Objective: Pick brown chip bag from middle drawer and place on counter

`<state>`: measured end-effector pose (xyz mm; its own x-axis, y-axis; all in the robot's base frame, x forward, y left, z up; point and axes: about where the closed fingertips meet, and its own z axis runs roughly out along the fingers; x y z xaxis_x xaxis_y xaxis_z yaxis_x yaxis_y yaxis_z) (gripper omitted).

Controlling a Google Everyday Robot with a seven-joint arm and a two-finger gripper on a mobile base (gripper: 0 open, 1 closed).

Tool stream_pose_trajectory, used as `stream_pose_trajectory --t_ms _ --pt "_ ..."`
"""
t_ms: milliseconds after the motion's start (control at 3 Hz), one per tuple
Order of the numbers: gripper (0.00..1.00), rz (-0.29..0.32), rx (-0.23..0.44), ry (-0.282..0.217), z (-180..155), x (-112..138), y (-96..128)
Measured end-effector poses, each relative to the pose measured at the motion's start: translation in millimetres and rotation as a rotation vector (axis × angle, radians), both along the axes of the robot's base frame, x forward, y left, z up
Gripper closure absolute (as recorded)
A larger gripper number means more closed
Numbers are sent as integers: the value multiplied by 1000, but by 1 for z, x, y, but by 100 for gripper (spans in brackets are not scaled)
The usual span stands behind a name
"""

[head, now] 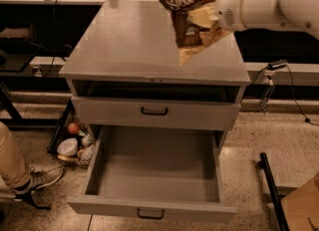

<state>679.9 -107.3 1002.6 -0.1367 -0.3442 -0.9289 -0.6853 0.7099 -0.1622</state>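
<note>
The brown chip bag (187, 11) hangs tilted in the air above the right rear part of the counter (134, 41), its top cut off by the frame edge. My gripper (202, 18) comes in from the upper right on a white arm (269, 3) and is shut on the bag's right side, with a cream finger (198, 16) pressed against it. The middle drawer (99, 168) is pulled out below and its tray is empty, with a small black handle (150, 214) at its front.
A shut drawer front (199, 116) sits above the open tray. A person's leg (11, 163) and shoe (44, 177) are at the lower left. Floor clutter (75, 144) lies left of the cabinet. A black bar (271, 190) and a cardboard box (304, 206) are at the lower right.
</note>
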Motion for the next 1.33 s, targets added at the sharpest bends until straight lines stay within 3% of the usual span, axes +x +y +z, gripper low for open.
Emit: stream_pose_trajectory --t_ms 333,667,1000,1333 --pt "83 29 -43 62 -17 38 46" --pt "59 48 -66 124 -37 68 84" --pt "36 66 -96 173 -58 84 109" --pt "5 80 -115 215 -72 95 120"
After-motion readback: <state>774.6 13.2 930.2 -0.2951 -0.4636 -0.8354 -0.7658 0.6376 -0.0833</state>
